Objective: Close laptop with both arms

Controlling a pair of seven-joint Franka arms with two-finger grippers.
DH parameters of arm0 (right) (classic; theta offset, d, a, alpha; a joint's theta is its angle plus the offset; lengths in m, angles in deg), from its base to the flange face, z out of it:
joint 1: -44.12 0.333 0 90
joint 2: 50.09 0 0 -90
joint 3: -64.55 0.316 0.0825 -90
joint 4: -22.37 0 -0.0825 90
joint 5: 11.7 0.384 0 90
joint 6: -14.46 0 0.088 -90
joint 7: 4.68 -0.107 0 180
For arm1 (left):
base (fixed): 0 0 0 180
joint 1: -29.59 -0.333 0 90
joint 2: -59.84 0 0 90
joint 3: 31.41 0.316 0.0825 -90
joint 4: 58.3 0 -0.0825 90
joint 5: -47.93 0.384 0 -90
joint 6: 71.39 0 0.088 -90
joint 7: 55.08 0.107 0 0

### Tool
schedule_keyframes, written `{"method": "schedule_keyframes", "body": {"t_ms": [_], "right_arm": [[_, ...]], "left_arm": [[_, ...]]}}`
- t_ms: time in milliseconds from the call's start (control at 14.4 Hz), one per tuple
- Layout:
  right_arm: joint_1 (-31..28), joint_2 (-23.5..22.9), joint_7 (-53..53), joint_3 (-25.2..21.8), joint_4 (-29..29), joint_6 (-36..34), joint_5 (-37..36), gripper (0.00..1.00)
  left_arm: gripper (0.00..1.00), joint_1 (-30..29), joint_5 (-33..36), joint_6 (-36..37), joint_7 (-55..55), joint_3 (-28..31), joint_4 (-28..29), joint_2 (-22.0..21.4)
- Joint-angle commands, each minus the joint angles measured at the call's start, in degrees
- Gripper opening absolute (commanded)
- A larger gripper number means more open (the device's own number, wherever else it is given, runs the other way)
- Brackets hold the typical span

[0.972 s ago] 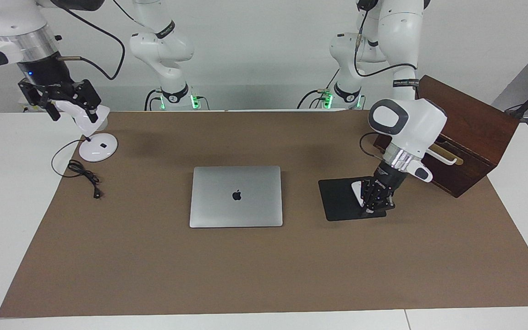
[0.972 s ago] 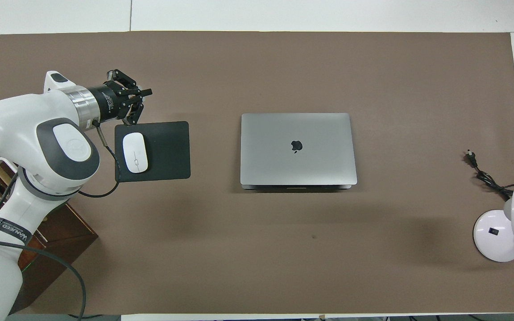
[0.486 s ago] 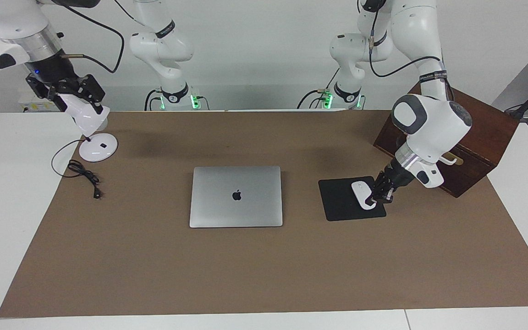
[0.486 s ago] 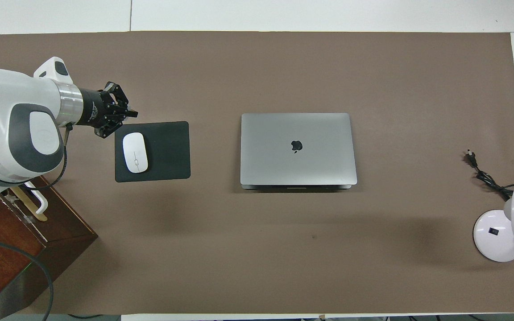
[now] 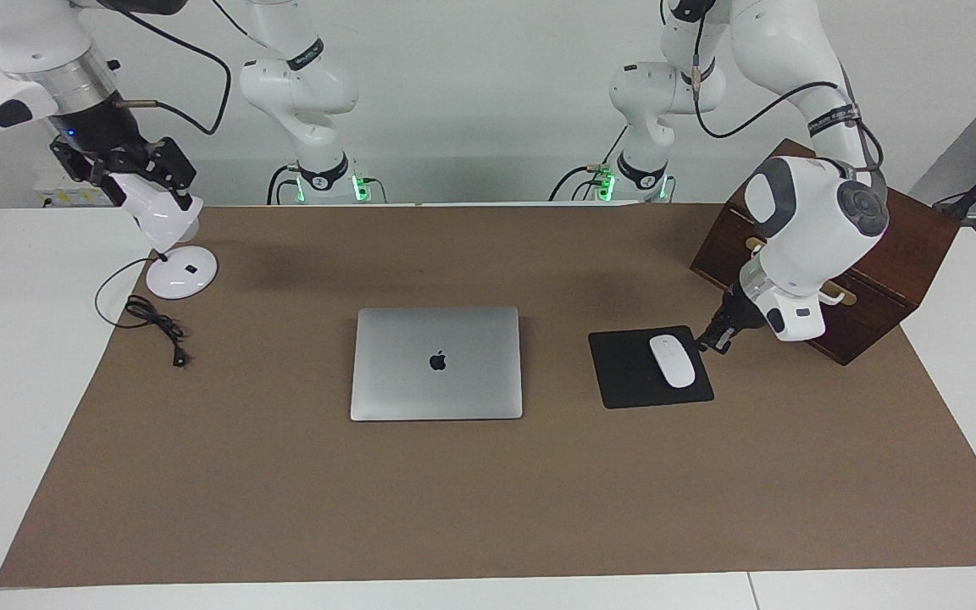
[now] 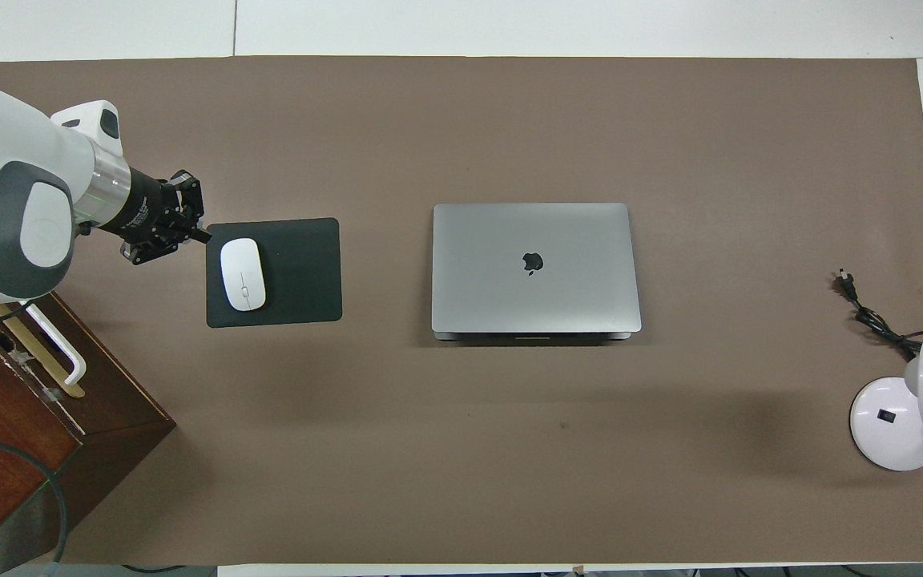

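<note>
Since the laptop already lies flat with its lid down and the apple logo facing up, the closing itself looks done; what remains, as I judge it, is only for both arms to draw clear and rest. No seam of open screen shows: in the overhead view just a thin dark line of the base edge peeks out along the lid's edge toward the robots. It is a thin silver-grey slab, squarely placed at mid-desk, untouched by either arm.

Left tool hangs low, clenched with its fingertips together and holding nothing, at the edge of the black mouse pad, just beside the white mouse; the laptop lies well apart from it, toward the right arm's end. Right tool is raised with its fingers spread, over the head of the white desk lamp, again well away from the laptop. Any further move should avoid brushing mouse or lamp.
</note>
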Motion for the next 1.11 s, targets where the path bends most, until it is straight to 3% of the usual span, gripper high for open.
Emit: {"method": "schedule_keyframes", "body": {"t_ms": [0,69,278,347,416,486,555,1041], "right_arm": [[-1.43,1.6,1.33,1.21,1.77,-0.01,-1.09,1.0],[-1.51,1.6,1.33,1.21,1.77,-0.01,-1.09,1.0],[-1.69,1.6,1.33,1.21,1.77,-0.19,-1.09,1.0],[-1.6,1.6,1.25,1.21,1.77,-0.19,-1.09,1.0],[-1.6,1.6,1.25,1.21,1.77,-0.19,-1.09,1.0],[-1.6,1.6,1.25,1.21,1.77,-0.19,-1.09,1.0],[-1.6,1.6,1.25,1.21,1.77,-0.19,-1.09,1.0],[-1.69,1.6,2.48,1.21,1.77,-0.18,-1.18,1.0]], "left_arm": [[0.01,-2.84,1.38,6.22,19.67,-0.06,-0.52,-2.83],[0.16,-2.84,2.07,6.93,23.23,0.64,-0.35,-3.19],[0.28,-1.79,6.11,10.79,24.23,0.82,0.18,-4.94],[0.48,-1.7,7.6,11.41,24.41,0.56,0.09,-5.38],[0.59,-1.44,8.92,11.33,25.02,0.29,0.09,-6.17],[0.75,-0.48,9.02,11.41,25.29,0.38,-0.08,-6.87],[1.0,-0.12,9.37,11.42,25.73,0.38,-0.17,-7.58],[1.0,-0.29,9.9,12.82,27.93,0.38,1.32,-14.96]]}}
